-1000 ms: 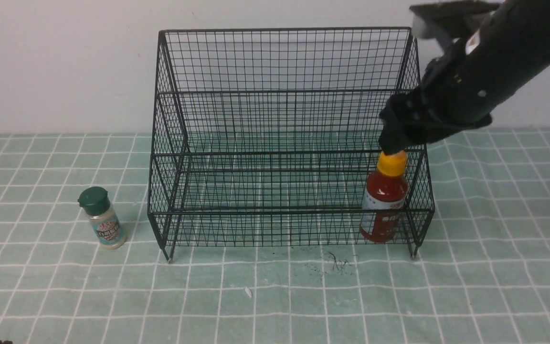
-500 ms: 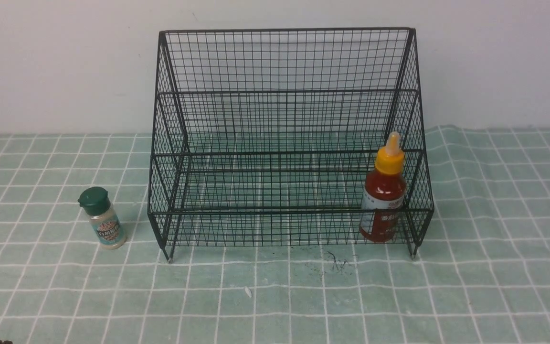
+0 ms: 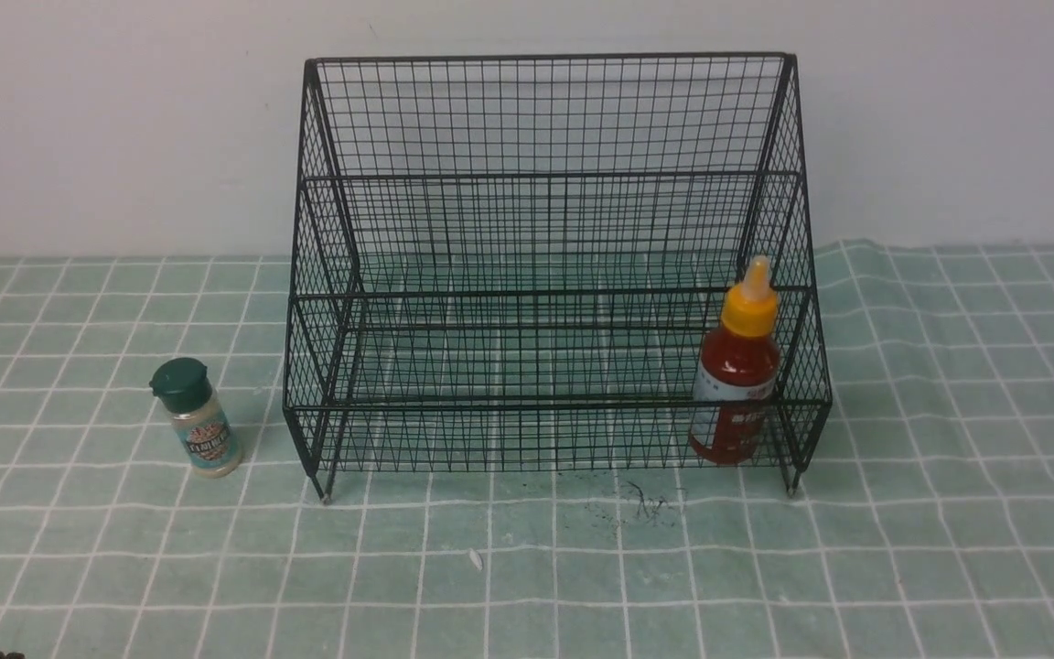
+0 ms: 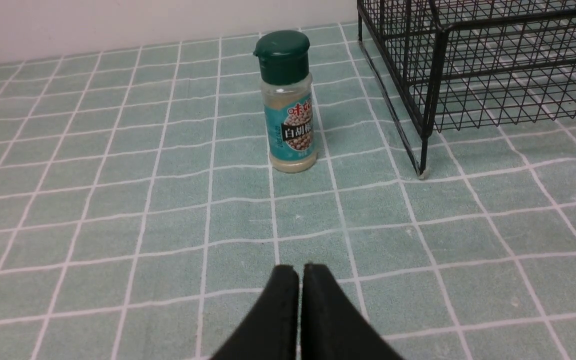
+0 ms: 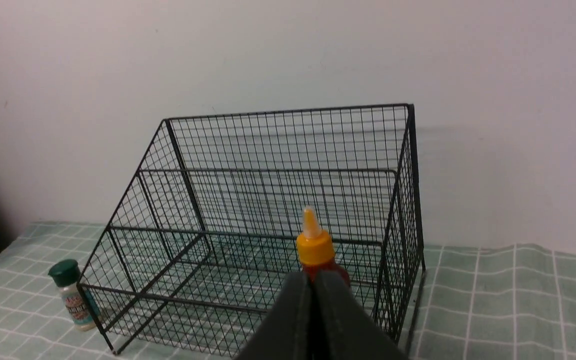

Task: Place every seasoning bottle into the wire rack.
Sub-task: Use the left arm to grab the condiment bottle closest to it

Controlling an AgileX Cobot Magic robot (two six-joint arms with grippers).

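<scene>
The red sauce bottle [image 3: 736, 375] is seen upright in the wire rack [image 3: 545, 229], on the lowest tier at the robot's right end. Whether the side mesh is touched can't be told thru the wires. The shaker [image 3: 196, 416] is found upright on the checked cloth [image 3: 527, 567], outside the rack, near its left front foot. One bottle is judged done, one to go.

The left gripper [image 4: 300, 270] is shown w/ jaws pressed together & nothing held, aimed at the shaker but well short of it. The right gripper [image 5: 312, 277] is likewise closed & empty, clear of the rack.

Shaker pick-up is judged next. Jaws must be opened, set round the body below the green cap, & the shaker lifted over the front rail w/o being tipped.
</scene>
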